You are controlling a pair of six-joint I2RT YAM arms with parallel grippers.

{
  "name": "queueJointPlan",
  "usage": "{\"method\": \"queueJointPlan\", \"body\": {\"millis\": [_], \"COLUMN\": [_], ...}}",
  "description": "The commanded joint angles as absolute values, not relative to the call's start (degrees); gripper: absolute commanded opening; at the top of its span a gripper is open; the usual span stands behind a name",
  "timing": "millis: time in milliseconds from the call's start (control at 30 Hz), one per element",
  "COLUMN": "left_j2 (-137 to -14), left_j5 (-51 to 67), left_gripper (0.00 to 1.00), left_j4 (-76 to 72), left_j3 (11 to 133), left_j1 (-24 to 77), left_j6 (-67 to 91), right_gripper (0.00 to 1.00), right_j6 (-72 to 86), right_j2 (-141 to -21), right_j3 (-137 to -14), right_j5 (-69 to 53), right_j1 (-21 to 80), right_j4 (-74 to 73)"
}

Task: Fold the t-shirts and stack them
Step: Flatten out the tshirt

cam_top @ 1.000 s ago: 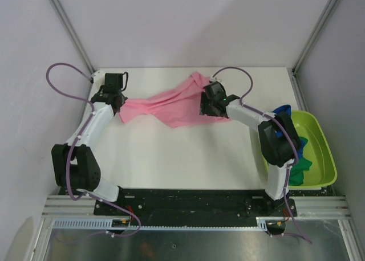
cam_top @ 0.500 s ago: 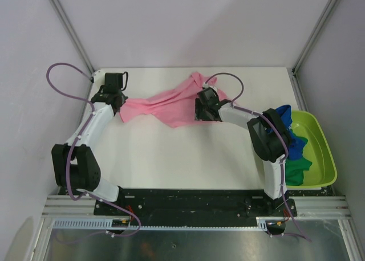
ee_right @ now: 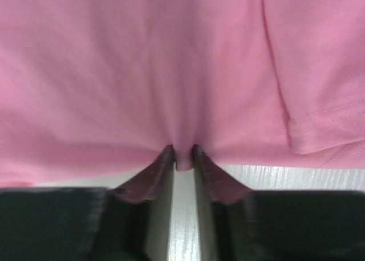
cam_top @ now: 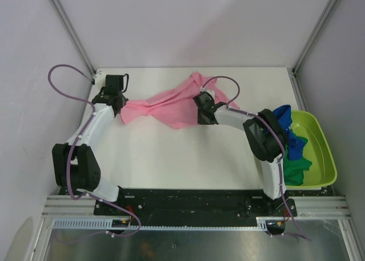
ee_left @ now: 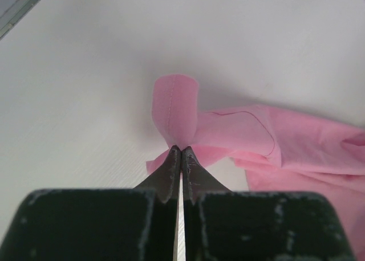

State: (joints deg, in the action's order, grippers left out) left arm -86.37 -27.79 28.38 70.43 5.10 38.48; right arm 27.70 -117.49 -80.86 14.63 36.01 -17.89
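Pink shirt [cam_top: 162, 108], soft, rumpled, is pinched by left fingers [ee_left: 173, 167] at 9 o'clock, right fingers [ee_right: 161, 168] at 3; one blue shirt [cam_top: 282, 113], one green shirt [cam_top: 293, 168] are heaped in one glossy tub [cam_top: 325, 144].

The light is soft and even from overhead, leaving the white table [cam_top: 171, 158] bright and the shadow along the pink t-shirt [cam_top: 162, 108] faint (a dull sheen shows only on the metal sheet [cam_top: 199, 244] at the near edge). Both wrist views go soft up close: the left gripper [ee_left: 181, 151] and right gripper [ee_right: 182, 153] blur toward the bottom edge, and the cloth looks hazy.
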Motion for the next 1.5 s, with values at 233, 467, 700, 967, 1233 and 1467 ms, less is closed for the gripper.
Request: {"method": "queueJointPlan", "body": {"millis": [233, 467, 700, 967, 1233, 1467], "left_j2": [-77.0, -69.5, -78.6, -91.0, -93.7, -93.1], "left_j5": [-30.3, -32.2, -34.4, -35.4, -35.7, -36.1], "left_gripper": [0.0, 0.0, 0.0, 0.0, 0.0, 0.0], "left_j4": [27.3, 27.3, 27.3, 27.4, 27.3, 27.3], "left_j3": [62.9, 60.2, 65.6, 72.1, 73.8, 73.3], "left_j1": [5.3, 5.8, 5.8, 5.8, 5.8, 5.8], "left_j6": [35.9, 33.7, 34.7, 36.0, 35.9, 35.5], "right_gripper": [0.0, 0.0, 0.0, 0.26, 0.68, 0.71], "right_j6": [26.2, 18.8, 12.0, 13.6, 16.1, 18.5], "right_j2": [-106.7, -95.8, -120.7, -148.6, -130.6, -118.2], "right_j3": [-81.7, -85.9, -108.3, -146.2, -120.6, -103.9], "right_j5": [25.6, 26.9, 18.0, 11.3, 15.2, 21.6], "right_j1": [36.5, 35.7, 30.4, 27.9, 26.4, 31.1], "right_j4": [-30.1, -35.3, -32.4, -45.5, -34.6, -31.0]}}
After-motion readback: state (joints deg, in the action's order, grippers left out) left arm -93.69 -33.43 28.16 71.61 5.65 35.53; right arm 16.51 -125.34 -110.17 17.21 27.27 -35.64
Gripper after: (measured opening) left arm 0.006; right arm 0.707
